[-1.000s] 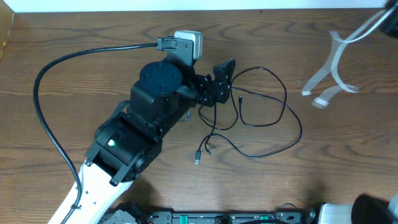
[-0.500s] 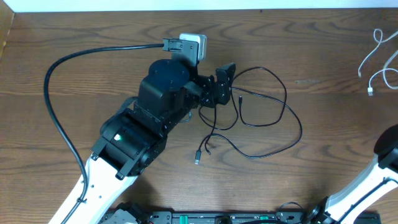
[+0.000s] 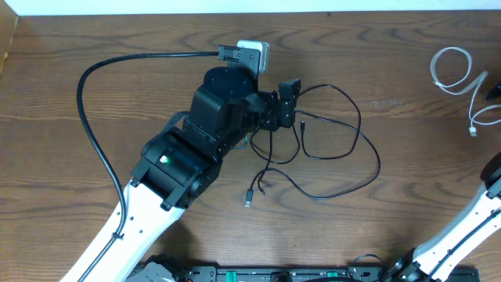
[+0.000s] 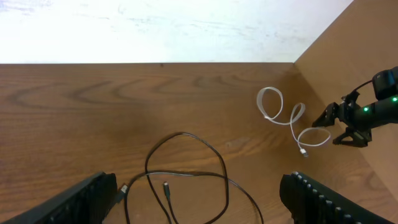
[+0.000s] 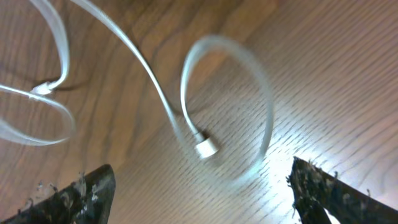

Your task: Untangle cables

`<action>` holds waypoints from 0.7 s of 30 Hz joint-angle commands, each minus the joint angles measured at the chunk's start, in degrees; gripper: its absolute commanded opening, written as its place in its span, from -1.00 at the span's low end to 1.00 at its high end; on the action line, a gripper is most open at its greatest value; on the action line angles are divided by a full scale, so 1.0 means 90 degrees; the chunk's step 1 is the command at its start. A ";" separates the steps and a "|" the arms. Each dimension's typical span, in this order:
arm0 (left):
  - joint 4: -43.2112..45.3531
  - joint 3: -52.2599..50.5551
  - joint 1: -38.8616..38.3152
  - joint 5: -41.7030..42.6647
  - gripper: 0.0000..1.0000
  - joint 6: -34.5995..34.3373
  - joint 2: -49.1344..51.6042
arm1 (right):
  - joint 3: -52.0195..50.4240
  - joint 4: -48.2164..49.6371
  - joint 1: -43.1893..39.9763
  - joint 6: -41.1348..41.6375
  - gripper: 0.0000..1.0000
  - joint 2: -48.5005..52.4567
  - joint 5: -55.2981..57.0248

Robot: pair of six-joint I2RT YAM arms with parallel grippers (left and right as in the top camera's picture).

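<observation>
separation is seen between the two cables: the black cable [image 4: 181, 133] is spread in loose loops, and the white cable [image 5: 155, 85] is coiled well apart from it, toward the right arm's side, with no contact between them. the left gripper [image 3: 290, 103] is hung over the black cable's near loops. its fingers [image 4: 87, 199] are spread wide and nothing is held. the loops are laid just ahead of and below those fingers, and their wider spread is run across the gap between them. the right gripper [image 5: 202, 171] is found far from the black cable, just above the white one, also wide open and empty. the left arm is judged the nearer for any further straightening of the black cable. counted: two cables, two grippers, three plug ends shown on the black cable.
</observation>
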 commanded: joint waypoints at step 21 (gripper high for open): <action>-0.1654 0.0005 -0.0002 0.2052 0.78 0.2596 0.2113 | 0.1853 -0.2288 0.1460 -0.2951 0.99 -0.0070 -0.3842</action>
